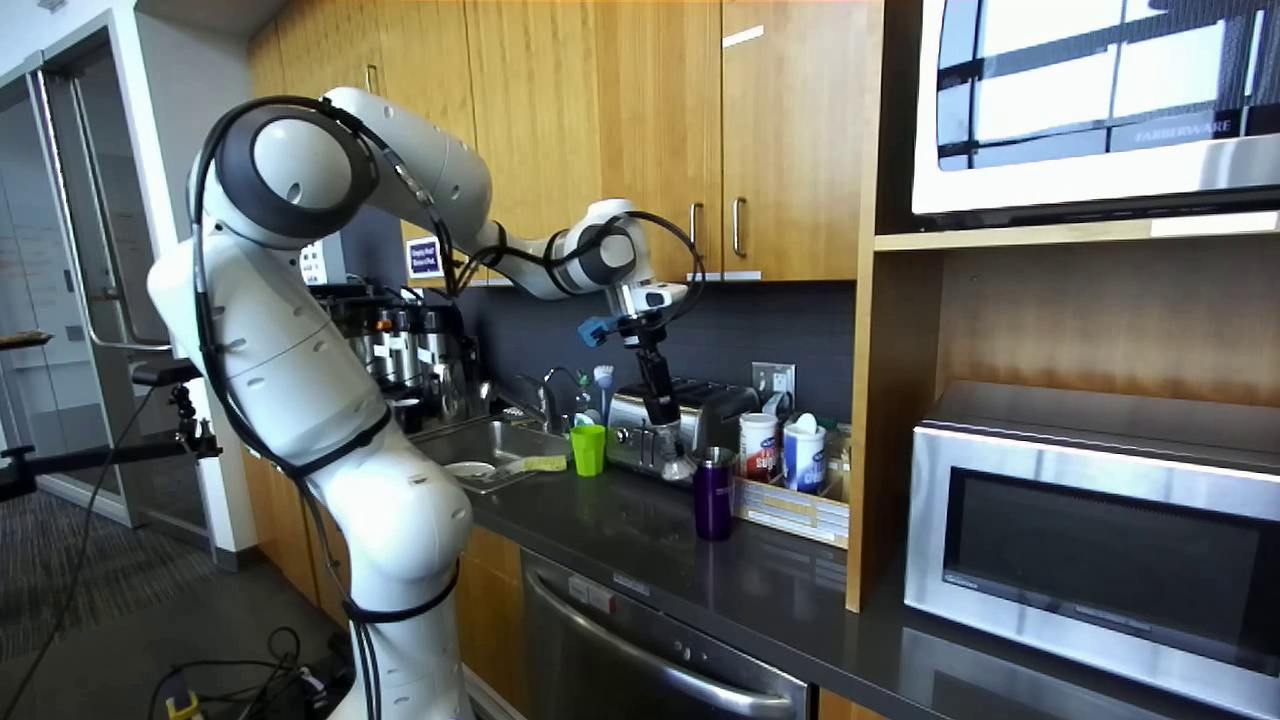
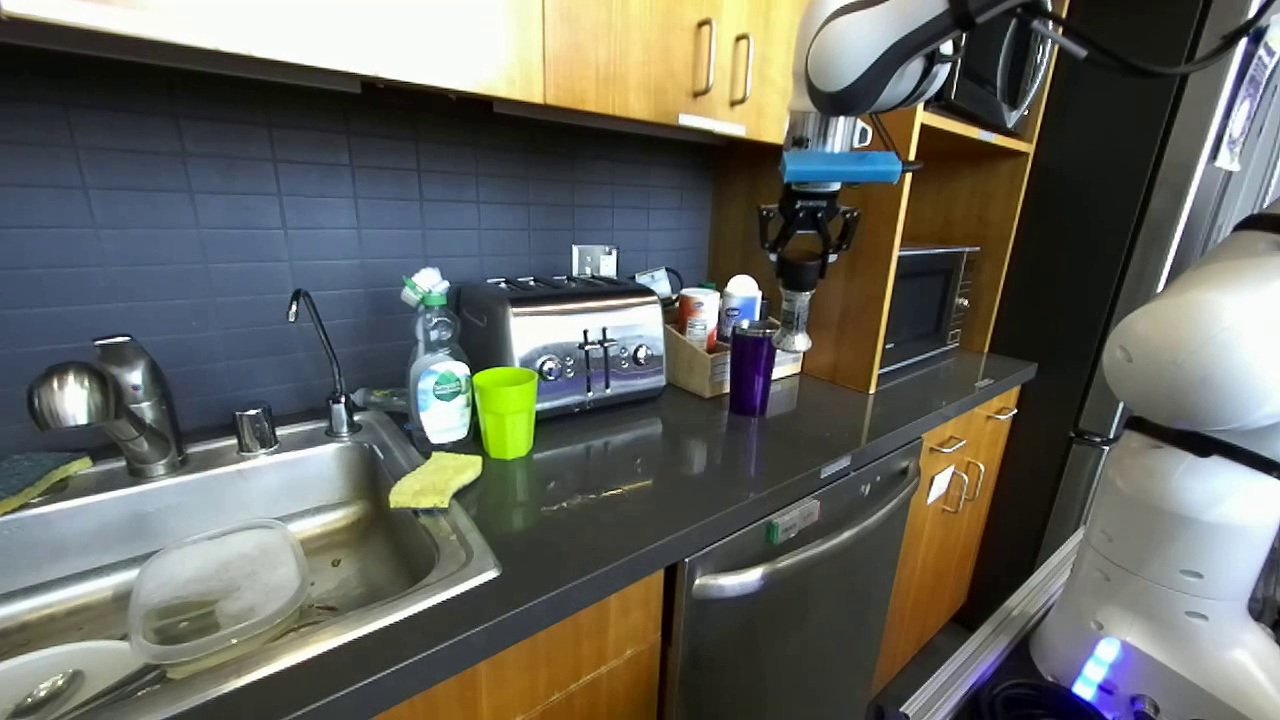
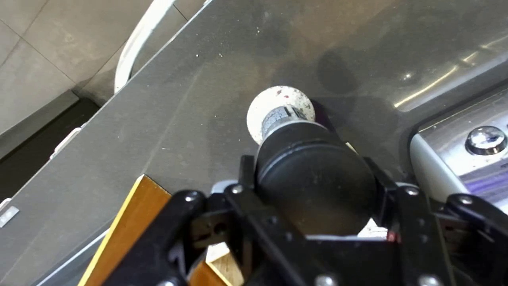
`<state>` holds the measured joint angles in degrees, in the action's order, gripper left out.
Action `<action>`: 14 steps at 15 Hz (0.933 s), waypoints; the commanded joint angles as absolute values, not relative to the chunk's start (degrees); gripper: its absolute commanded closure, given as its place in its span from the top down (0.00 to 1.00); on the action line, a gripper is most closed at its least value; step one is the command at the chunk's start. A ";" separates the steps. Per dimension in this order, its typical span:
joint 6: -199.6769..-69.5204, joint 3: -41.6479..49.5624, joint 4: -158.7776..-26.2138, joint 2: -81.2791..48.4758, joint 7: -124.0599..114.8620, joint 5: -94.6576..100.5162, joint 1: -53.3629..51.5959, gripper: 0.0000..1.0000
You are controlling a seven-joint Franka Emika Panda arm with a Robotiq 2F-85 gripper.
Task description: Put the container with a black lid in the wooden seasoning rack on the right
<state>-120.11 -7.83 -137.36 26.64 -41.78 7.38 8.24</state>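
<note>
Lettering on the dark glass of the upper microwave reads FARBERWARE. The dish soap bottle has a white label with a green emblem, too blurred for me to read, as is the print on a red-and-white can and a blue-and-white can.

My end effector is clamped around the black lid of a clear container. I have it in the air above the surface, lid uppermost, leaning slightly. The lid is smooth and rounded with a ridge around it; the container has a slim middle and a flared round base, pale with red and dark flecks in the wrist view.

Near it is the wooden seasoning rack, low, pale and box-shaped, holding both cans. A glossy purple tumbler stands upright in front of the rack and hides part of it in an exterior view; I cannot tell whether the container touches the tumbler. A shiny steel toaster is just beside the rack, then a lime-green cup, and a yellow sponge lies at the edge of the sink.
</note>
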 commanded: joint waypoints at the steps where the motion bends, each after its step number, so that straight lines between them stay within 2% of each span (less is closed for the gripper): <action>1: -119.41 -7.75 -137.27 27.91 -45.91 9.43 9.37 0.39; 14: -120.93 -5.05 -135.42 24.96 -46.77 11.72 10.36 0.39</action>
<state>-120.48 -5.74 -137.16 26.28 -47.85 10.05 10.37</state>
